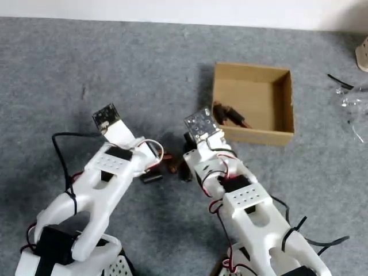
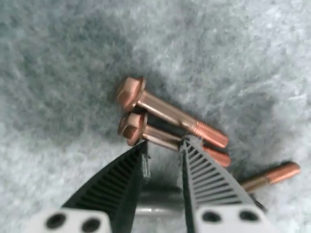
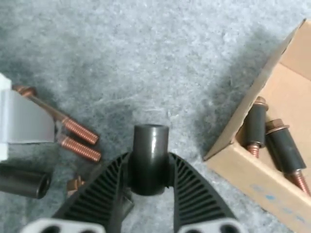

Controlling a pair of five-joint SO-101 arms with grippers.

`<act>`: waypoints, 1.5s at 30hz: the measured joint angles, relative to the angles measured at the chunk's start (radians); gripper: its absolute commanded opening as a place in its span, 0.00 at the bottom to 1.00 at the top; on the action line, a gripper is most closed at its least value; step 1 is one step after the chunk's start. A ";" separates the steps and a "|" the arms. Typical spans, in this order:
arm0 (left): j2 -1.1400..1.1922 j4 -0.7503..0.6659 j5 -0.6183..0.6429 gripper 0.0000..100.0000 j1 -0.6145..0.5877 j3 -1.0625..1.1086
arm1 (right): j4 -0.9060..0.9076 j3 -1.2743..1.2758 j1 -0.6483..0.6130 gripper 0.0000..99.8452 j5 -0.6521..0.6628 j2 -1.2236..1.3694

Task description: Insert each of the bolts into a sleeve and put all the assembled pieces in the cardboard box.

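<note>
High view, cardboard box (image 1: 256,136): it sits on the grey worktop (image 1: 86,57) just beyond the 2 arms, with dark assembled pieces (image 1: 230,115) in its near corner.
Left wrist view, left hand (image 2: 164,145): the fingers are partly apart and hold nothing, their tips over the shank of the nearer bolt (image 2: 155,136).
Left wrist view, other bolts: 1 (image 2: 170,112) lies just beside the nearer bolt, and 1 (image 2: 274,174) lies apart.
Right wrist view, right hand (image 3: 148,160): it is closed on an upright sleeve (image 3: 150,141).
Right wrist view, spare sleeve (image 3: 24,180): it lies on the worktop near the bolts.
Right wrist view, box contents: 2 finished pieces.
Progress: 2 pieces look done. 3 bolts are left to sleeve and box.
</note>
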 measured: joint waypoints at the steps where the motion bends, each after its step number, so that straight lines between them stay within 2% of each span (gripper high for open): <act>1: 0.000 -0.003 0.000 0.11 0.000 0.000 | 0.000 0.000 0.000 0.00 0.000 0.000; 7: 0.002 -0.005 0.034 0.11 -0.017 0.000 | 0.000 0.000 0.000 0.00 0.000 0.000; 14: 0.021 -0.077 0.038 0.11 -0.060 0.015 | 0.000 0.000 0.000 0.00 0.000 0.000; 20: 0.089 -0.078 0.041 0.11 -0.064 -0.041 | 0.000 0.000 0.000 0.00 0.000 0.000; 32: 0.229 0.114 0.038 0.11 -0.121 -0.201 | 0.000 0.000 0.000 0.00 0.000 0.000; 45: 0.239 0.130 0.037 0.11 -0.121 -0.216 | 0.000 0.000 0.000 0.00 0.000 0.000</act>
